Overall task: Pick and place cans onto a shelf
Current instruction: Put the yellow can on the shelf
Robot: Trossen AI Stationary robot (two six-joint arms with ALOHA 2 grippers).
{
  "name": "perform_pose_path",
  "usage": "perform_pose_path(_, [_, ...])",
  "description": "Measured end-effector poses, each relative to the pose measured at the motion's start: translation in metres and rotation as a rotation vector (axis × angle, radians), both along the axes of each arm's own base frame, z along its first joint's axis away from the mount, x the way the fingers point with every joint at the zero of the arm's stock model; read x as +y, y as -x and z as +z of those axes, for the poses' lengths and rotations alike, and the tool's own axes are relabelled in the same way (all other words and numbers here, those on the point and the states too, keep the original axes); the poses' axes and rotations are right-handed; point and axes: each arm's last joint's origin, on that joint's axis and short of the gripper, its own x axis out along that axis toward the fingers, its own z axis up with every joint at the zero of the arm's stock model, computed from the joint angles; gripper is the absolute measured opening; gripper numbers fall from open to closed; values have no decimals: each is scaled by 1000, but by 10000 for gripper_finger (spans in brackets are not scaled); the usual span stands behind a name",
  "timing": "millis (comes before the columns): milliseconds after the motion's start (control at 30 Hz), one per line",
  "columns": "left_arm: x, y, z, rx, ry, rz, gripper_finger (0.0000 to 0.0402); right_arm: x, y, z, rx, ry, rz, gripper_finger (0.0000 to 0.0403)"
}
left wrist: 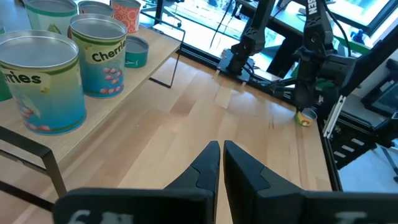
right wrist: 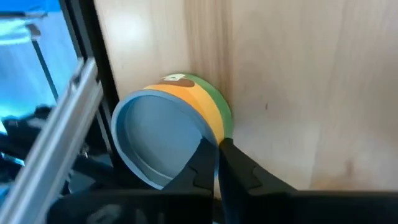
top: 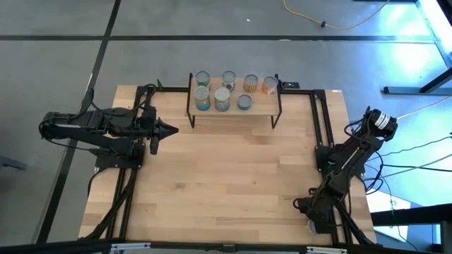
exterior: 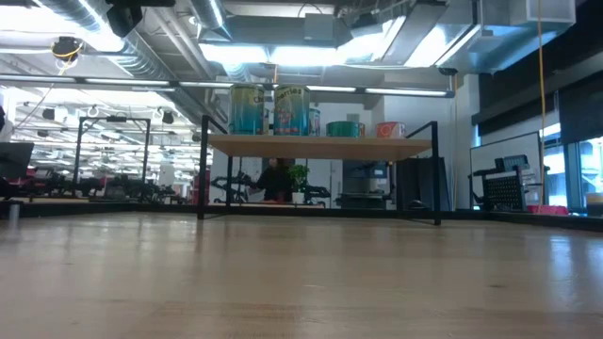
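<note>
The shelf (top: 233,111) stands at the table's far middle with several cans (top: 222,99) upright on its board; they also show in the low view (exterior: 250,108) and the left wrist view (left wrist: 99,56). One orange-and-green can (right wrist: 186,106) stands upright at the table's near right corner, a round end toward the wrist camera; it also shows in the left wrist view (left wrist: 303,117). My right gripper (right wrist: 217,149) is shut at this can's rim, low over the corner (top: 311,223). My left gripper (top: 171,130) is shut and empty, left of the shelf, pointing right (left wrist: 221,152). My right gripper has the orange-and-green can's rim (right wrist: 213,138) between its two fingers. One finger stands in front of the round end face and the other beside the labelled side. The fingers slant down from above. The can stands upright on the table.
Black frame rails run along the table's right side (top: 321,127) and close beside the orange-and-green can (right wrist: 68,93). The middle of the tabletop (top: 226,176) is bare wood. A person shows far behind the shelf in the low view (exterior: 275,179).
</note>
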Motion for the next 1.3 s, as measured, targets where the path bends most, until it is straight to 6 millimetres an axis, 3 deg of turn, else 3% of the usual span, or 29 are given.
perform_pose_path(333, [0, 0, 0, 5, -4, -9, 15, -4, -40, 37, 30, 10, -200, 6])
perform_pose_path(567, [-2, 1, -2, 35, -40, -91, 15, -29, -81, 95, 68, 66, -376, 6])
perform_pose_path(700, [-6, 1, -3, 46, -113, -271, 15, -53, -101, 126, 9, 129, -512, 6])
perform_pose_path(900, [-10, 2, -4, 46, -194, -441, 15, -97, -120, 157, -91, 296, -689, 6])
perform_pose_path(1300, [-8, 2, -5, 64, -206, -371, 15, -201, -132, 212, -229, 498, -811, 6])
